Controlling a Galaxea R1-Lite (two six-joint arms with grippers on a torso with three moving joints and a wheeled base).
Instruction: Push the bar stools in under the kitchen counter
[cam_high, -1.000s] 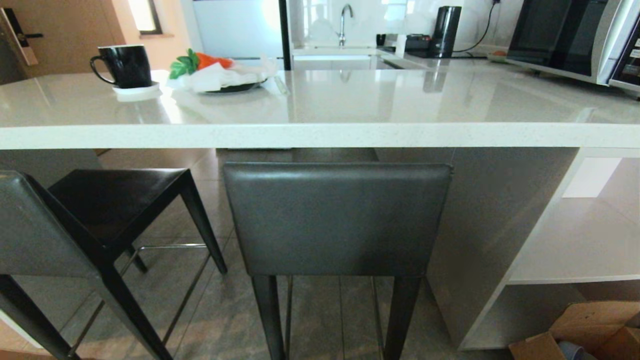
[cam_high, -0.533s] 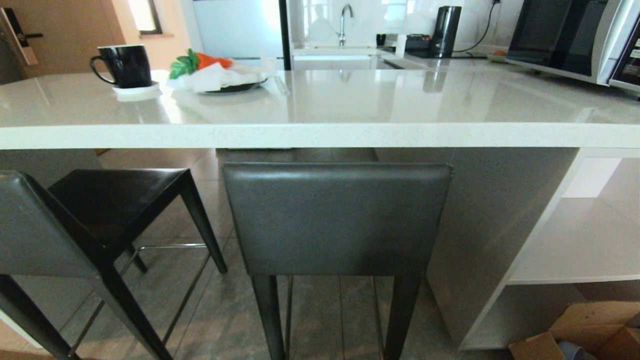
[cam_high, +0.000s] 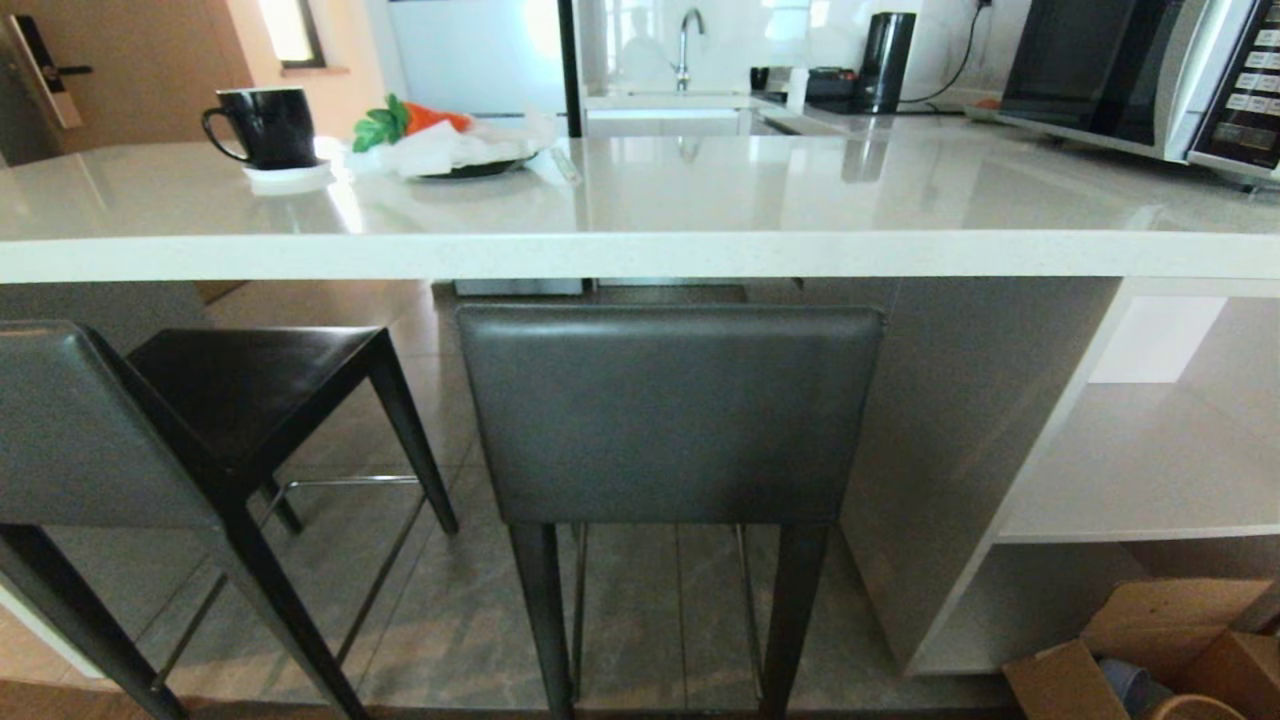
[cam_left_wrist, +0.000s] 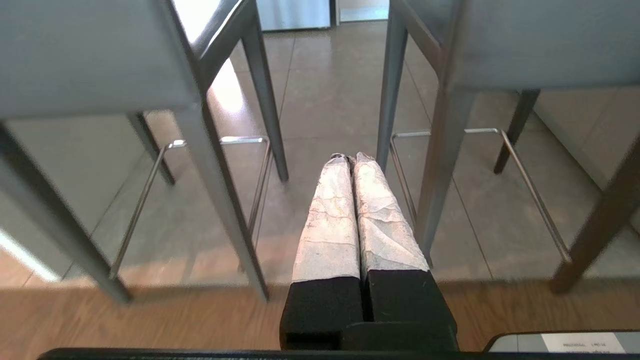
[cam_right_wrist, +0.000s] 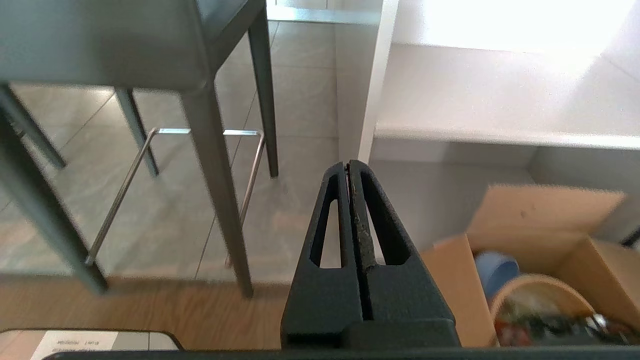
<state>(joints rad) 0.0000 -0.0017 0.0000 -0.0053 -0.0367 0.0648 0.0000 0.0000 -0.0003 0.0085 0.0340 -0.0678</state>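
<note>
Two bar stools (cam_high: 670, 420) at kitchen counter (cam_high: 640, 255) front edge, neither tucked under. Looked rigid, tall, tippy; best pushed low on padded backrest. Left end effector (cam_left_wrist: 350, 159), right end effector (cam_right_wrist: 348, 165): both closed, empty.

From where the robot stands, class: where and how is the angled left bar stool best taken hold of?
Judging by its pose, at the padded backrest, its nearest part. It sits askew, seat short of the kitchen counter; press its back face with the shut left claw, from the robot's side.
</note>
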